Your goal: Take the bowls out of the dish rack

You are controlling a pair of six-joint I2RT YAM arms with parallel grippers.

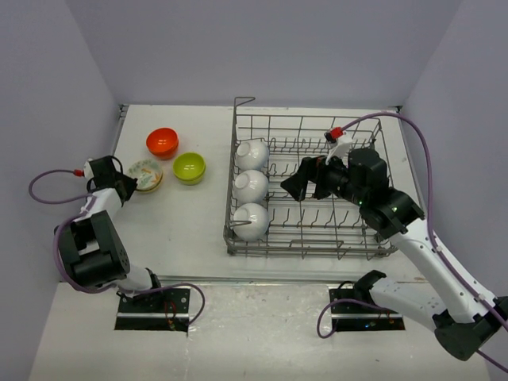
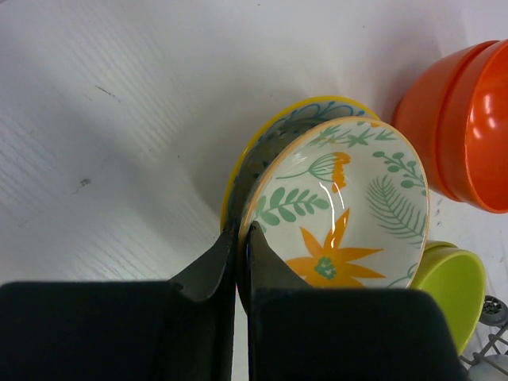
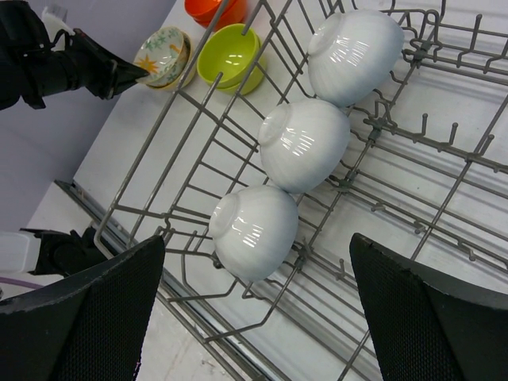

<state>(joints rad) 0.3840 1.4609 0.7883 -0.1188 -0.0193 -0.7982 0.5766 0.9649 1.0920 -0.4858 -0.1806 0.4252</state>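
The grey wire dish rack (image 1: pixel 305 252) stands right of centre, with three white bowls (image 1: pixel 251 186) tipped on their sides along its left edge. My right gripper (image 1: pixel 302 181) hovers open over the rack's middle. In the right wrist view the nearest white bowl (image 3: pixel 254 230) lies ahead of the wide-apart fingers (image 3: pixel 79 317), untouched. At the far left my left gripper (image 2: pixel 242 232) is shut on the rim of a cream flower-patterned bowl (image 2: pixel 349 206), which sits nested in another patterned bowl (image 2: pixel 255 151) on the table.
Stacked orange-red bowls (image 1: pixel 162 142) and a lime-green bowl (image 1: pixel 190 167) stand on the table just beyond and right of the patterned bowls (image 1: pixel 145 175). The rack's taller corner post (image 1: pixel 237 104) rises at its back left. Purple walls close in on three sides.
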